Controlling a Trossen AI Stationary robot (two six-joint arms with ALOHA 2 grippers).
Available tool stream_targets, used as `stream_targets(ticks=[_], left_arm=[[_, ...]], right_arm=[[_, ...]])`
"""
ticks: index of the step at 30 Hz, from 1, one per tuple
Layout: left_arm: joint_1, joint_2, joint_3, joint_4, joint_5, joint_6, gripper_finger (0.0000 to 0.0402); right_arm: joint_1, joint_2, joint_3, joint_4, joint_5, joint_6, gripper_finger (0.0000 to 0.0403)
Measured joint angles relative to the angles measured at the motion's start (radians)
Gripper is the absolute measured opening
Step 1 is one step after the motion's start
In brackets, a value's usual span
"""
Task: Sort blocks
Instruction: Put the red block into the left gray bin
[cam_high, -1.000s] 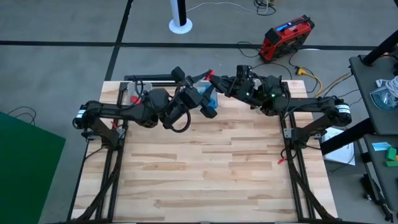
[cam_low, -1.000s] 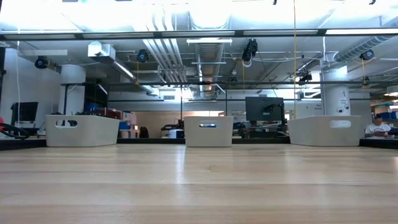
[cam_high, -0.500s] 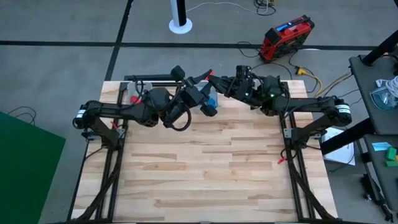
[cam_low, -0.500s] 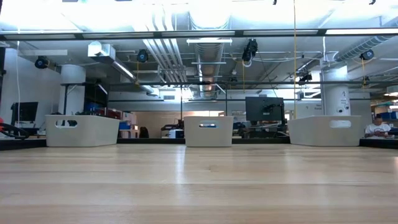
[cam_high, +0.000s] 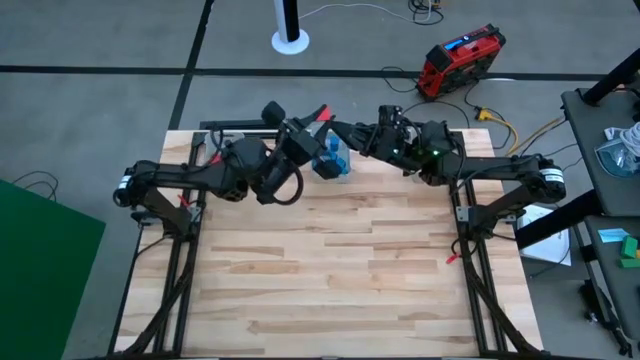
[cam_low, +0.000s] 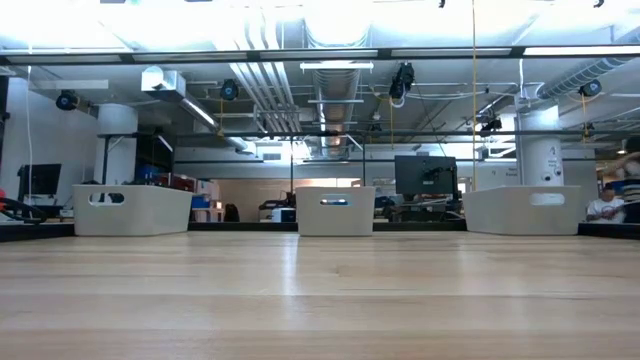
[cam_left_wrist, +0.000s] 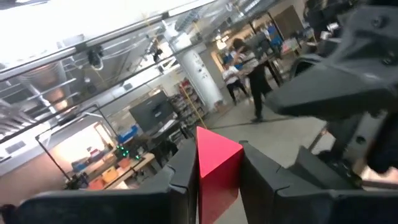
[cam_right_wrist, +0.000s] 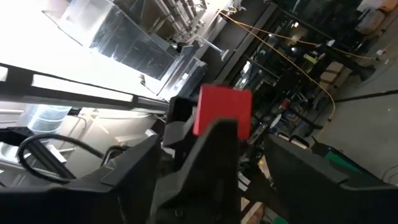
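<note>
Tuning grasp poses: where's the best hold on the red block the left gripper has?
The red block's two flat opposite faces, from its base end, as the left gripper does: a finger flat on each, top poking clear. Parallel faces likely seat flush; the sharp edge between them would not.

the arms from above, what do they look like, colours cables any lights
Both arms are dark, near-black jointed links. The left arm has a black cable looping beside its wrist and a white ring at its shoulder end. The right arm shows a small green light near its wrist and a white ring at its outer joint. Their fingers are matte black.
</note>
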Motion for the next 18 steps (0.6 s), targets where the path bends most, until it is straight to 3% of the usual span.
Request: stream_targets(ticks=[5,8,13,18], left_arm=[[0.014,-0.045,0.0,-0.148,-0.042,-0.068,0.0063],[0.043,-0.099,0.0,-0.341,-0.062,-0.201,0.0063],[0.137,-0.192,0.0,-0.871,0.002,-0.685,0.0063],[0.296,-0.237,-0.007,-1.446,0.205,-1.193,0.0063]], right_arm=[[-0.005,-0.008,0.0,-0.021,0.0,0.005,0.028],[-0.006,-0.023,0.0,-0.063,0.0,-0.001,0.0266],[-0.006,-0.05,0.0,-0.147,0.001,-0.039,0.0235],[-0.006,-0.064,0.001,-0.197,0.002,-0.072,0.0209]])
